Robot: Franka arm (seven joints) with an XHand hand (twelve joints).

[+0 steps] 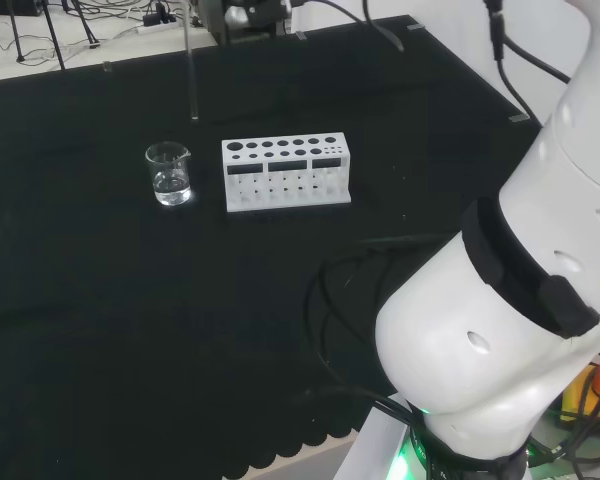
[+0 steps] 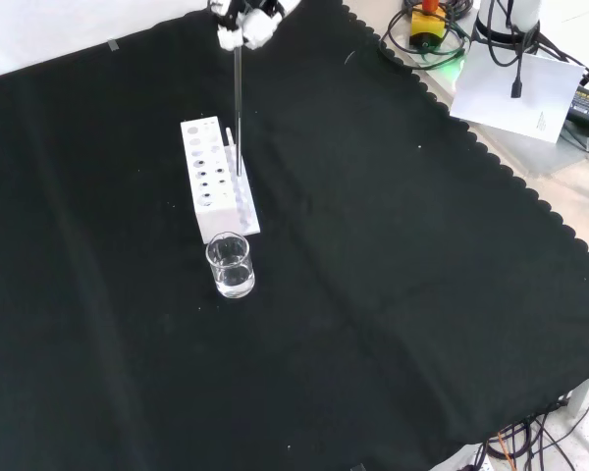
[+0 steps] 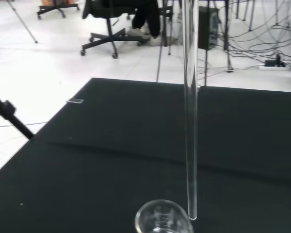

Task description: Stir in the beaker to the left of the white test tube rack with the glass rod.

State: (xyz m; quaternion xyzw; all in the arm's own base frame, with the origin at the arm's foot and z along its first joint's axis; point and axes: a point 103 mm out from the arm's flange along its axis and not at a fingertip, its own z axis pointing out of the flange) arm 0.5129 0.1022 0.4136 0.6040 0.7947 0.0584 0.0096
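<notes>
1. I read no labels or writing on anything on the desk (image 1: 100, 330).
2. In the head view I count one beaker (image 1: 169, 174) holding clear liquid left of centre, nine o'clock of the one white test tube rack (image 1: 286, 173), near it but apart.
3. One glass rod (image 2: 238, 108) hangs upright from the hand (image 2: 243, 22), fingers curled round its top, at twelve o'clock in the front view.
4. From the wrist, the rod's tip shows just beside the beaker's rim.

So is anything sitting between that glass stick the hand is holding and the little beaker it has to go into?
Nothing visible blocks it. The hand holds the glass rod upright, above the cloth. The white test tube rack stands beside the beaker, not over it, and the beaker's mouth is open.
</notes>
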